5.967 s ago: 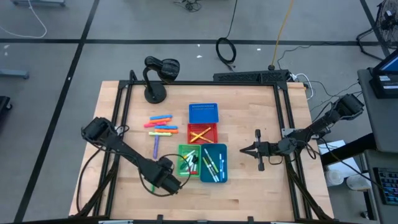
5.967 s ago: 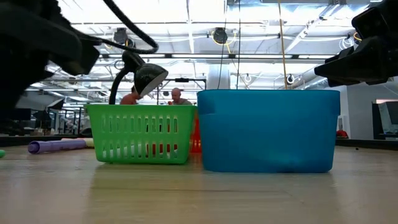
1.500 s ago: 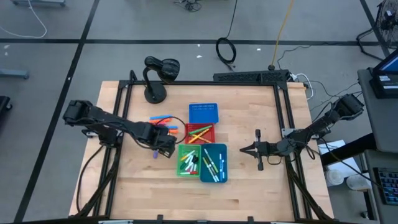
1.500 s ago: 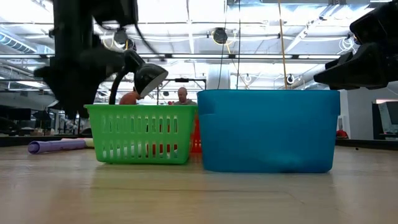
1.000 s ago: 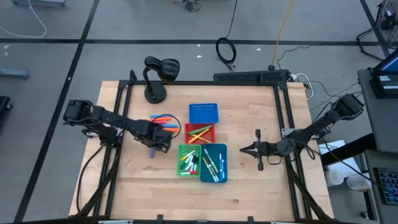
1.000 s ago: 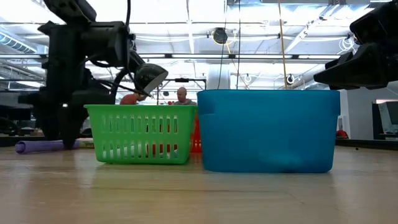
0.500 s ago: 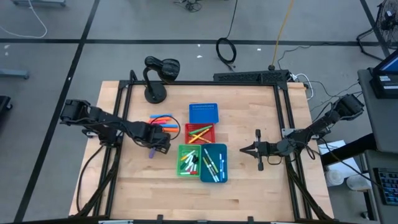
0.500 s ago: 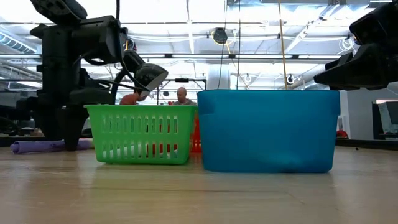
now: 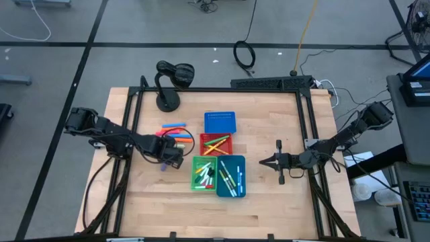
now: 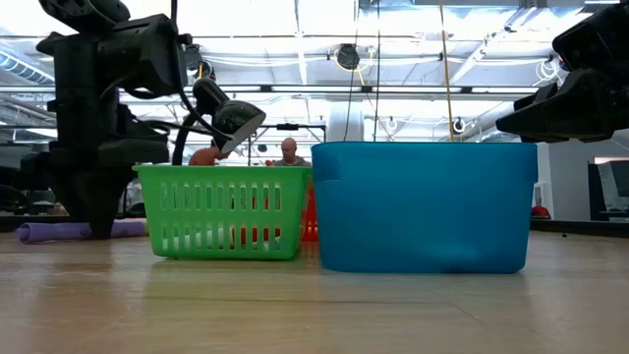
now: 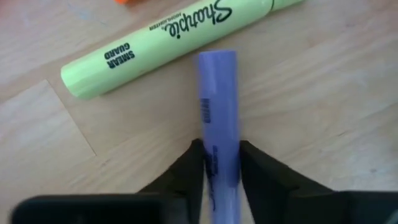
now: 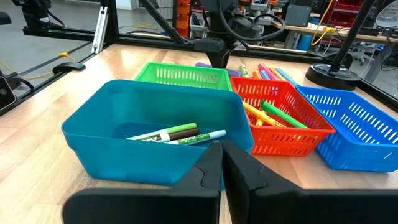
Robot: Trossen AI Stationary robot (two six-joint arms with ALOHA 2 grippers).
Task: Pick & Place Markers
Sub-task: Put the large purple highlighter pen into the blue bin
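Note:
A purple marker (image 11: 217, 106) lies flat on the table, left of the green bin (image 9: 203, 173); in the low view the purple marker (image 10: 44, 232) shows at table level. My left gripper (image 11: 221, 167) points straight down over its near end and is shut on it; in the high view my left gripper (image 9: 166, 158) covers most of it. A yellow-green highlighter (image 11: 174, 43) lies just beyond. More markers (image 9: 173, 129) lie loose farther back. My right gripper (image 9: 263, 162) hovers shut, right of the teal bin (image 9: 231, 176). My left gripper pinches the purple marker's barrel (image 11: 219, 146) between its two fingers (image 11: 191, 167), near the marker's near end. The fingers come from above, pointing down, and lie across the marker. The marker lies flat on the table.
Green, teal, red (image 9: 218, 143) and blue (image 9: 220, 122) bins stand together at the table's middle; the first three hold markers. A black desk lamp (image 9: 168, 81) stands at the far left. Bare wood lies along the near edge.
My left gripper has gone toward the table's far side and down, coming to the purple marker on the table. The marker has stayed where it lay.

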